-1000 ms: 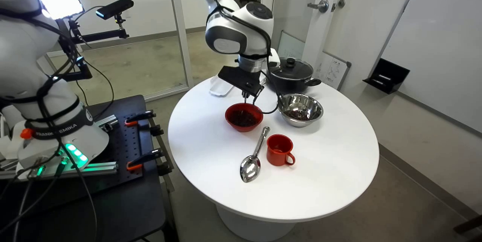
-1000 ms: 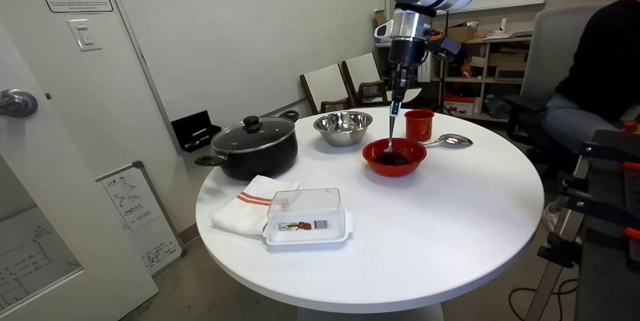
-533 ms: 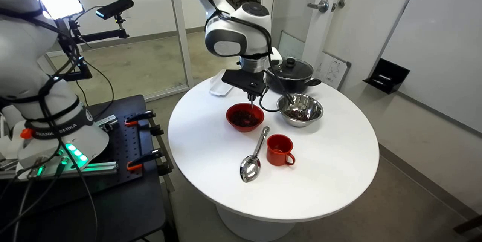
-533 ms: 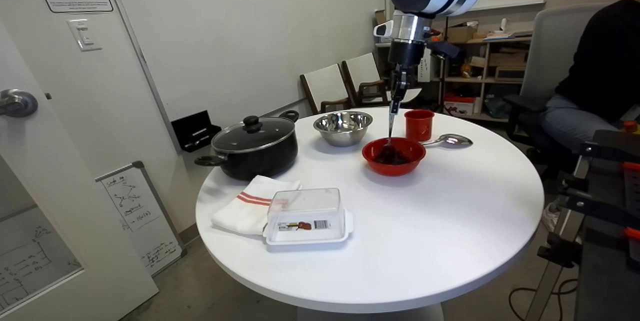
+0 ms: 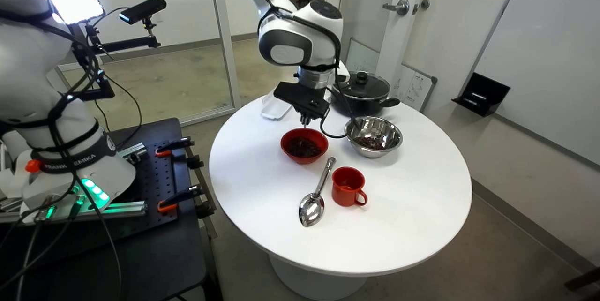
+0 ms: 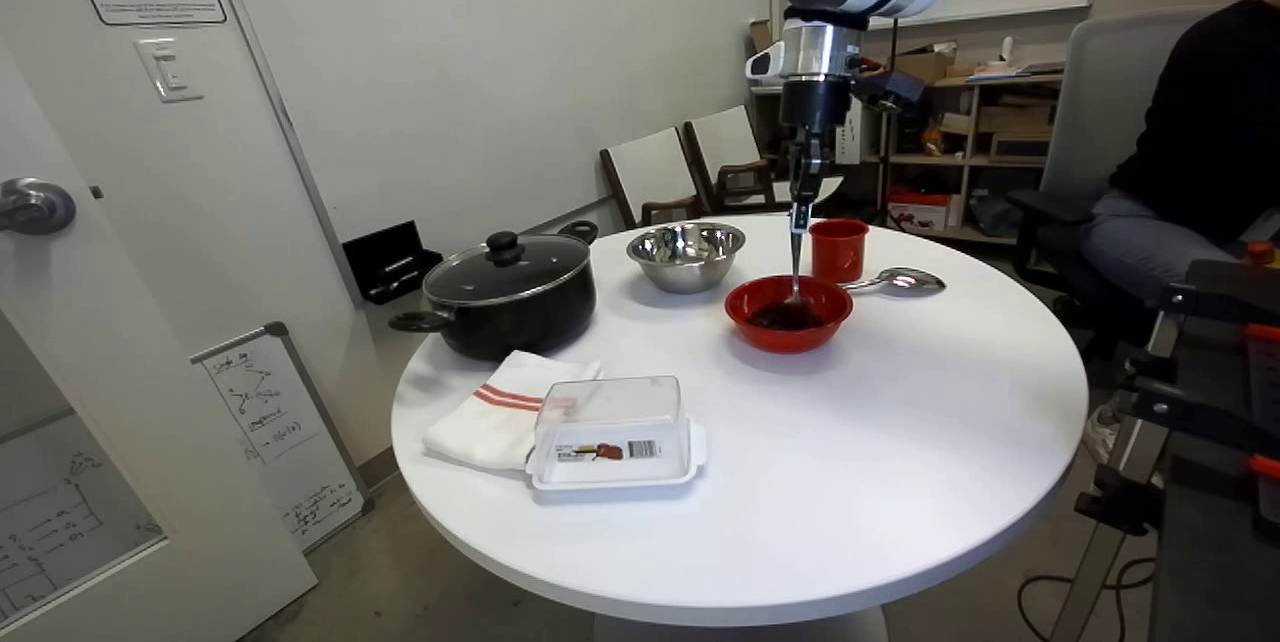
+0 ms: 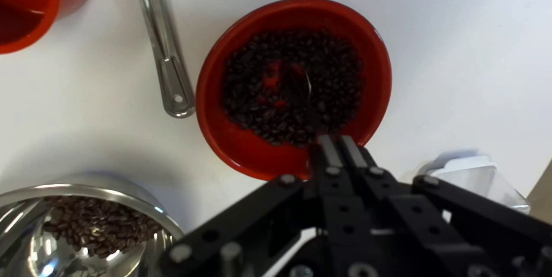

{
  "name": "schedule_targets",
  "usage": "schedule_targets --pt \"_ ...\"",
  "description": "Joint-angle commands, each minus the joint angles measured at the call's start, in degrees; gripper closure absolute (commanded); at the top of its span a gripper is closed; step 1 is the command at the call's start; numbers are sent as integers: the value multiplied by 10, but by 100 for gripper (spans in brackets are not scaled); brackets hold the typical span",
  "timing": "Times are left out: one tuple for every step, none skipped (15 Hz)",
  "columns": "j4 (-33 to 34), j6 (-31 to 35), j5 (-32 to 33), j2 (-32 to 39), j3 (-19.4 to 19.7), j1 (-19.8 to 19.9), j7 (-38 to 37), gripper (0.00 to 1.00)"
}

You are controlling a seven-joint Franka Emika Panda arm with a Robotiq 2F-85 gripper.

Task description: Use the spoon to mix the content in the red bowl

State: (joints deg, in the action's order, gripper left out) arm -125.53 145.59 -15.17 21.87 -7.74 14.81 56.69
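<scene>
Silver and nearly upright in an exterior view, the slim metal spoon point(image 6: 796, 262) is clamped by its handle between the dark fingers point(image 7: 330, 152), its head down in the round, shallow red bowl point(image 6: 790, 340). Glossy dark beans point(image 7: 336, 78) lie there in a layer that seems thin, for bare red bottom shows beside the spoon's head in the wrist view. Mixing looks to be the step in hand; how well the beans are turned over I cannot tell.

Sliding seems the likeliest trouble. Nothing in view steadies the bowl on the round white desk point(image 6: 880, 502), so a sweep that presses hard against the wall could drag it along. Towards one side it would soon meet the large silver serving spoon point(image 5: 312, 206), whose handle end lies just beside the rim, and might swing that against the red mug point(image 5: 343, 198).

A quick stroke could flick beans over the low edge. Because the grip is on a thin handle, pushing against the bottom may make the spoon twist or tilt. The fingers overlap the rim in the wrist view; were they to sink, they might knock it.
</scene>
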Motion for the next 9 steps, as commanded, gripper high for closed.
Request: schedule_targets --pt "15 -74 -7 -3 10 -6 -19 99" --pt "17 -87 -10 -3 11 -7 -20 99" --pt "19 -98 -11 -3 12 -7 -22 99" --pt "18 -99 -8 -3 16 -11 -28 99" --pt "13 -83 3 -4 22 -17 -33 99" --pt "11 -77 6 -4 24 -19 -34 99" --pt "7 -57 13 -6 29 -24 -37 99" --pt "4 -45 17 -7 31 -26 -37 99" --pt "0 -26 22 -9 34 -30 -36 99"
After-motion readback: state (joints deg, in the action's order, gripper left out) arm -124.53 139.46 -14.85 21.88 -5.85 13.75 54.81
